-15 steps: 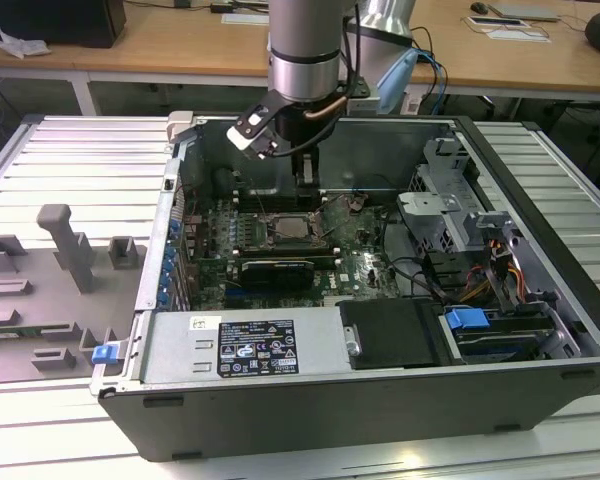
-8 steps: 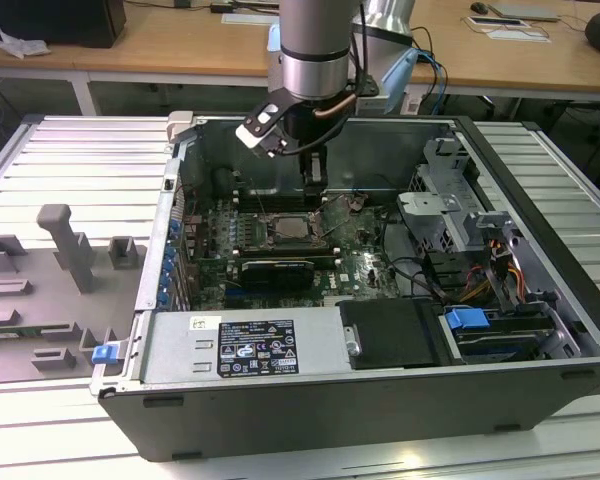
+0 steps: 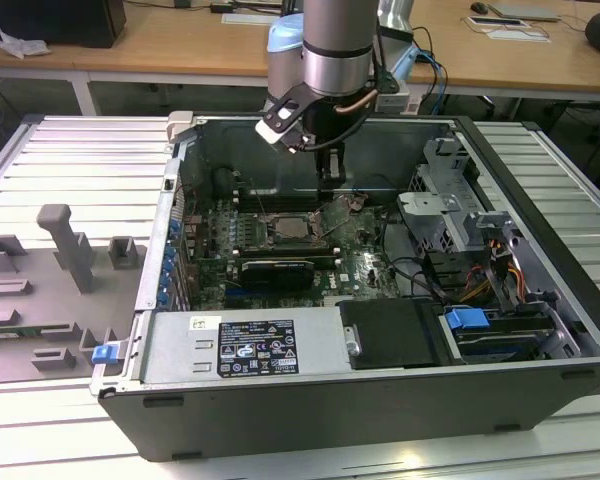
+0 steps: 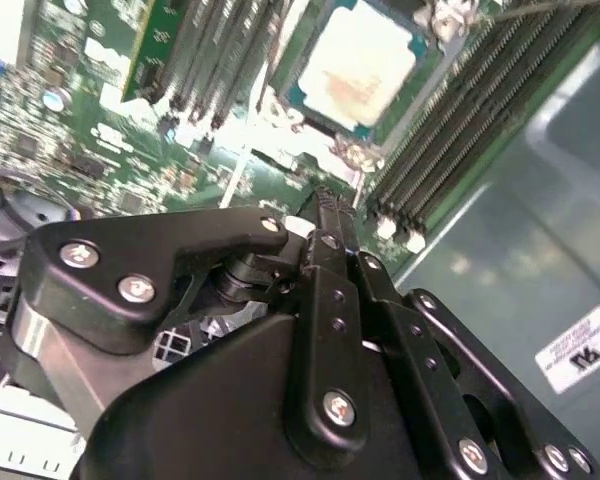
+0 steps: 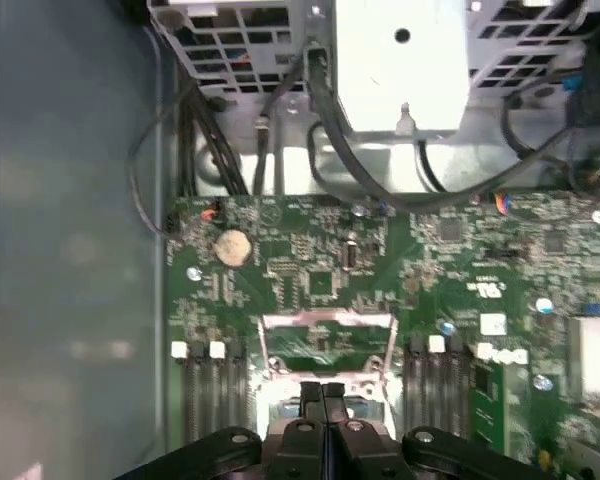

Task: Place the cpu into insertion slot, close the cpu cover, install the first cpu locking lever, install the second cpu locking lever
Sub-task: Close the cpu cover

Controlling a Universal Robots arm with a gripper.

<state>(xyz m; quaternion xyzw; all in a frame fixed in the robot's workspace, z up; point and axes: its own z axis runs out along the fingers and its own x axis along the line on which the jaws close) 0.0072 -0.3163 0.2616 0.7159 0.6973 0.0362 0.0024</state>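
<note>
The exterior view gives the whole scene. An open case (image 3: 330, 425) lies on its side on a ribbed table (image 3: 90, 160), with grey blocks (image 3: 65, 245) to the exterior view's left. The arm (image 3: 335, 50) comes down from above into the case. The gripper (image 3: 331, 175) hangs over the board (image 3: 365, 270), just to the exterior view's right of the slot (image 3: 270, 228). The cpu (image 3: 295, 228) lies flat in the slot as a pale grey square. The cover (image 3: 342, 213) is tilted up at the slot's edge on the exterior view's right, not closed. A drive cage (image 3: 450, 205) stands further to that side, and a power unit (image 3: 250, 345) lies along the near wall.

The second wrist view brings the cpu (image 4: 360, 70) close. Its pale metal top sits level inside the slot (image 4: 325, 135), with memory slots (image 4: 460, 110) running alongside. The gripper (image 4: 325, 200) is in the foreground, short of the cpu and not touching it. Its fingers (image 4: 330, 250) lie against each other with nothing seen between them. The case's grey inner wall (image 4: 510, 250) fills the side beyond the board.

The first wrist view looks the other way and shows the cover (image 5: 327, 322), which the second wrist view leaves out. It is a thin metal frame standing raised, with green board visible through its cut-out. The gripper (image 5: 323, 395) is just in front of it, the fingers (image 5: 310, 400) pressed together along a thin seam and holding nothing. Whether they touch the cover cannot be told. Beyond the cover are a coin cell (image 5: 232, 248) and cables (image 5: 320, 130).
</note>
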